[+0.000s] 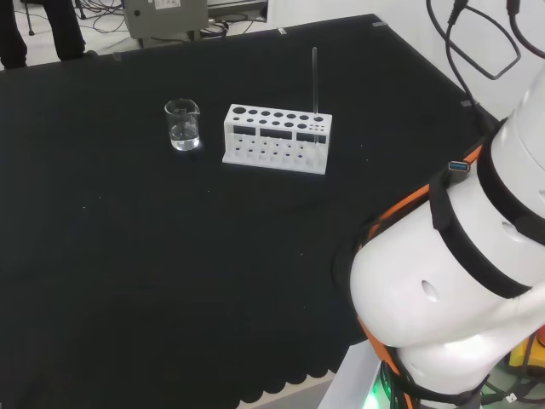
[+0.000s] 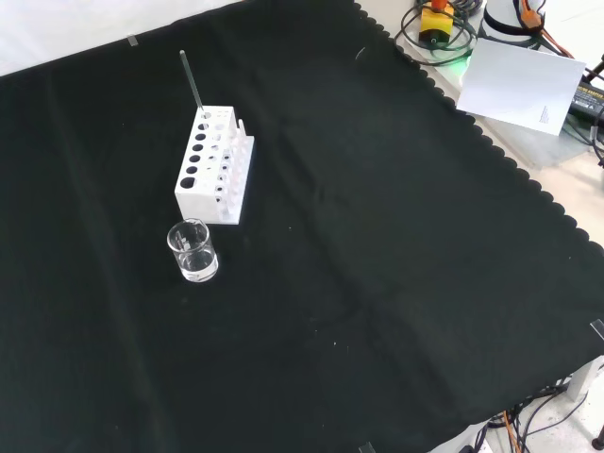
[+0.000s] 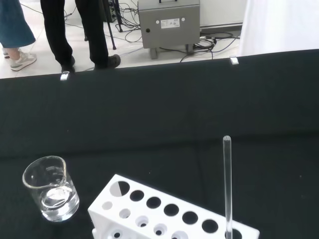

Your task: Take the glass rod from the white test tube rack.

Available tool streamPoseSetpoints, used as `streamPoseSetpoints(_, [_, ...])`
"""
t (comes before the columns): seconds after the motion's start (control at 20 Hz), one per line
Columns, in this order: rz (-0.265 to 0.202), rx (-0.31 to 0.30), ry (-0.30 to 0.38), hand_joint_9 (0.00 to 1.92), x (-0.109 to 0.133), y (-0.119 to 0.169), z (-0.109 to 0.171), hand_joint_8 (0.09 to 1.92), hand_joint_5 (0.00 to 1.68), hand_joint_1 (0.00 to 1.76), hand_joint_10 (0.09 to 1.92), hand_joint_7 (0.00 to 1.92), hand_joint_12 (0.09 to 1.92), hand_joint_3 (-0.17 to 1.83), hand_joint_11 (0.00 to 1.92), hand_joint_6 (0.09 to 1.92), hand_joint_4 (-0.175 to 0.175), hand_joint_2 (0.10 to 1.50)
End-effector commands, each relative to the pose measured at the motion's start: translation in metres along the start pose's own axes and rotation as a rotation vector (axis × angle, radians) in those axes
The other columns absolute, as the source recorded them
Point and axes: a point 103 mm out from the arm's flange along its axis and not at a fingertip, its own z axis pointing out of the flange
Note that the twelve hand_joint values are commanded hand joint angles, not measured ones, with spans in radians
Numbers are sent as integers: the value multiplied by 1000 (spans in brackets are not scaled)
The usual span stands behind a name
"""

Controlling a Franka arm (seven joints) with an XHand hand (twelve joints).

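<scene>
Upright, the glass rod [image 1: 315,81] stands in an end hole of the white test tube rack [image 1: 277,139], a beaker [image 1: 182,124] nearby; my hand's state I cannot tell.

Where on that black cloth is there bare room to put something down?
Almost everywhere: in the front view the cloth lies bare right of and below the white rack. Crowded only where the beaker stands close below the rack holding the glass rod.

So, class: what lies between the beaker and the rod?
In the head view, the rack's empty holes lie between the beaker and the rod, which stands at the rack's far end.
</scene>
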Motion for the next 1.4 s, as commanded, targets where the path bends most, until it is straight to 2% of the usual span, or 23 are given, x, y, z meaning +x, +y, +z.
streamPoseSetpoints(0.05, [-9, -4, 0, 644, -6, 26, 8, 973, 360, 636, 932, 485, 1387, 475, 292, 343, -175, 892])
streamPoseSetpoints(0.25, [-3, -7, 8, 712, -13, 38, 19, 998, 276, 645, 959, 552, 1369, 481, 392, 737, -175, 889])
streamPoseSetpoints(0.4, [-1, 9, 12, 747, -16, 45, 27, 1009, 267, 651, 977, 580, 1361, 486, 452, 854, -175, 886])
streamPoseSetpoints(0.8, [-3, 25, 14, 793, -20, 58, 45, 1024, 271, 653, 1008, 603, 1355, 491, 503, 915, -175, 885])
streamPoseSetpoints(1.4, [-17, 41, 29, 895, -22, 79, 77, 1079, 303, 707, 1091, 671, 1336, 501, 704, 983, -175, 880])
